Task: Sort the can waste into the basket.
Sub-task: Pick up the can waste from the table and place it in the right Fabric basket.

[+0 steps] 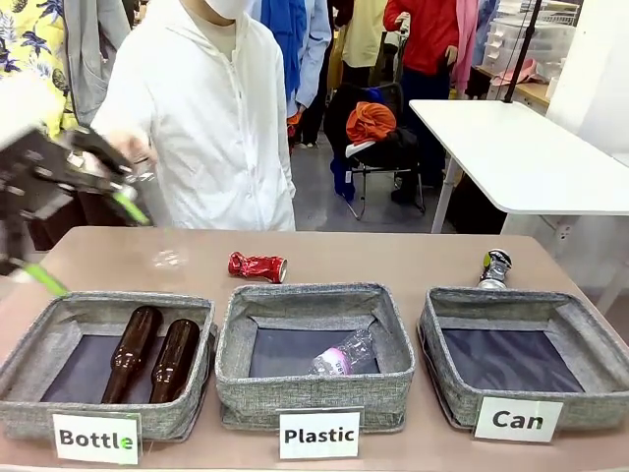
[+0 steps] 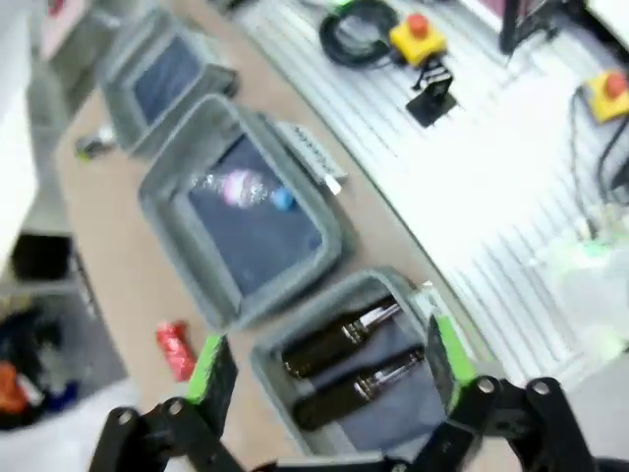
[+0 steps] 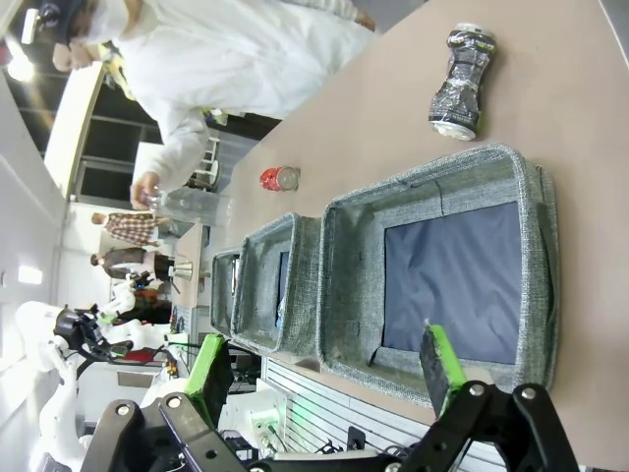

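Red crushed can [image 1: 257, 265] and black crushed can [image 1: 494, 267] await sorting just behind the baskets; "Can" basket [image 1: 452, 388] sits empty, while left gripper [image 2: 329, 362] and right gripper [image 3: 326, 362] hover, jaws spread and holding nothing.

Beyond the tan tabletop [image 1: 393, 258], a grey floor [image 1: 316, 202] is running back toward several standing people [image 1: 421, 39]. A black chair [image 1: 385, 149] is sitting there, carrying a bundled orange cloth [image 1: 371, 120]. A white table [image 1: 531, 147] is standing at the right, with clear storage bins [image 1: 536, 34] sitting behind it. In the left wrist view, a yellow box with a red button [image 2: 418, 37] is lying on a white slotted surface [image 2: 472, 187]. A lamp [image 3: 18, 67] is glowing overhead.
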Available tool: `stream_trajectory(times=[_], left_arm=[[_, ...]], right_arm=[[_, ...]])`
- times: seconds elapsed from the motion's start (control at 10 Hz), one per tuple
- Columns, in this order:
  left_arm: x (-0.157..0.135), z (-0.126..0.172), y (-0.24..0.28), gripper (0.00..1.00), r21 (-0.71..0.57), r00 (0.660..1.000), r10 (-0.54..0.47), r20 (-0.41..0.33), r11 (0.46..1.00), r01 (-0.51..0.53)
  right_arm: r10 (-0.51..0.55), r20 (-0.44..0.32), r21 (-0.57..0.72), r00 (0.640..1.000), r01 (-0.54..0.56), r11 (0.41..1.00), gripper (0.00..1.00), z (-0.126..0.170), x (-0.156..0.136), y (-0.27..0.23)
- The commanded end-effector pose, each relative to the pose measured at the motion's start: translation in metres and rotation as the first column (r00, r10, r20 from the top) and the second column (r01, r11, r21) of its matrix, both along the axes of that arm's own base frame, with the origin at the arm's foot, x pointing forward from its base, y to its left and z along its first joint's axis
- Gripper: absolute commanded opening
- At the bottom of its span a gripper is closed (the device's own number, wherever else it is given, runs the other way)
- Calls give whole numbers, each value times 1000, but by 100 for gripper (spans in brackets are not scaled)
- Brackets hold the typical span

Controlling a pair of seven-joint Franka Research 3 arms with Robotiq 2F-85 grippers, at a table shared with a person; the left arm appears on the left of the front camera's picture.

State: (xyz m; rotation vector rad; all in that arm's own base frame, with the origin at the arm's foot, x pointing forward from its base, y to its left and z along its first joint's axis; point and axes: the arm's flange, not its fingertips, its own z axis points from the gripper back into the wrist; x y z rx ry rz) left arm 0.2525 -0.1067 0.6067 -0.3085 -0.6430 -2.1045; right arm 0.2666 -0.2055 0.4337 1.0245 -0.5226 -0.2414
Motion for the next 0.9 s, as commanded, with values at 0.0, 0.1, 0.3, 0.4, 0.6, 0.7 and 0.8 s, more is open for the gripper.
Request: stream_trajectory(times=[0.0, 0.1, 0.3, 0.4, 0.6, 0.7, 0.8], left_arm=[[-5, 24, 58, 100, -57, 976, 193, -106, 978, -199], [-8, 25, 96, 100, -146, 936, 310, -168, 931, -335], [-16, 1, 162, 100, -264, 800, 520, -299, 760, -593], [-14, -11, 193, 100, -292, 739, 554, -383, 686, -666], [-3, -32, 225, 100, -245, 517, 672, -530, 462, -852], [3, -34, 228, 100, -222, 502, 667, -551, 462, -858], [8, -35, 229, 100, -194, 456, 693, -559, 425, -884]], right_arm=[[4, 36, 6, 999, -4, 1000, 100, 1, 2, -2], [4, 36, 6, 999, -4, 1000, 100, 1, 2, -2], [4, 36, 6, 999, -4, 1000, 100, 1, 2, -2], [4, 36, 6, 999, -4, 1000, 100, 1, 2, -2], [4, 36, 6, 999, -4, 1000, 100, 1, 2, -2], [4, 36, 6, 999, -4, 1000, 100, 1, 2, -2], [4, 36, 6, 999, -4, 1000, 100, 1, 2, -2]])
